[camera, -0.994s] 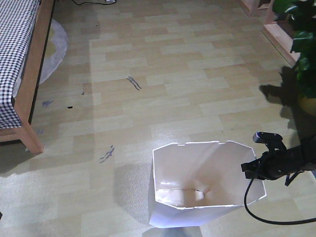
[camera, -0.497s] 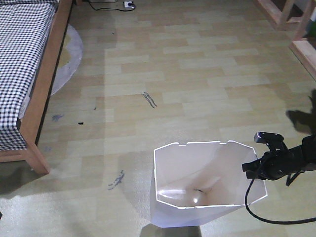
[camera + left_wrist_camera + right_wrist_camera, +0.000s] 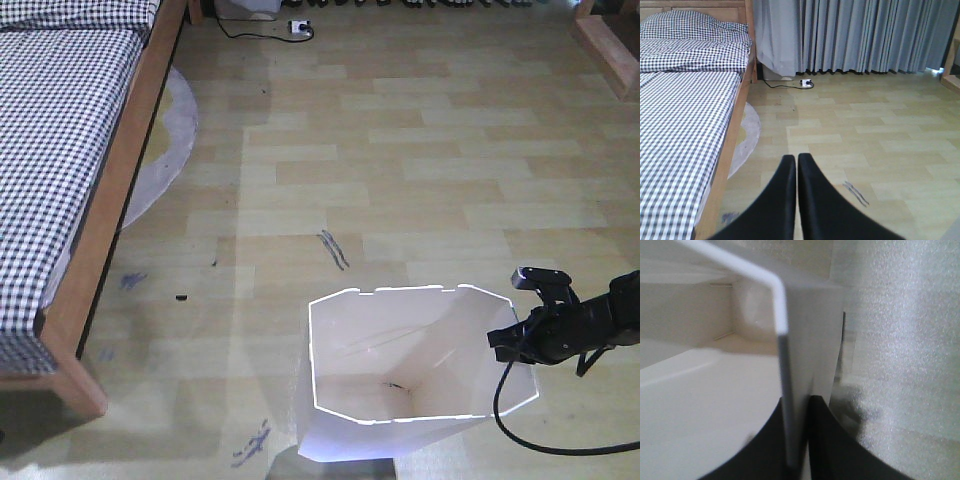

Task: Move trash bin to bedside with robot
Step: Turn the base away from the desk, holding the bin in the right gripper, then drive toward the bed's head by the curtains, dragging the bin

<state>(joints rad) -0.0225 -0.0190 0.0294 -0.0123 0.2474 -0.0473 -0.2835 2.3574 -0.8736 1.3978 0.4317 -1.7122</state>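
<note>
**Bin gripped, bedside not yet reached**

The trash bin (image 3: 375, 345) is seen upright over the wooden floor (image 3: 420, 180). It is well apart from the bed (image 3: 70, 150), out past the bed's corner post (image 3: 85, 385). Whether the bin rests on the floor or is lifted just clear cannot be told. Its thin rim wall is pinched by the right gripper (image 3: 799, 407), with one finger inside the wall and one outside. The left gripper (image 3: 796, 162) is closed, finger against finger, with nothing between, and is pointed along the bed's side rail (image 3: 727, 165). The grasp is judged done. The carry to the bedside, the setting down and the release are judged not yet made.
</note>
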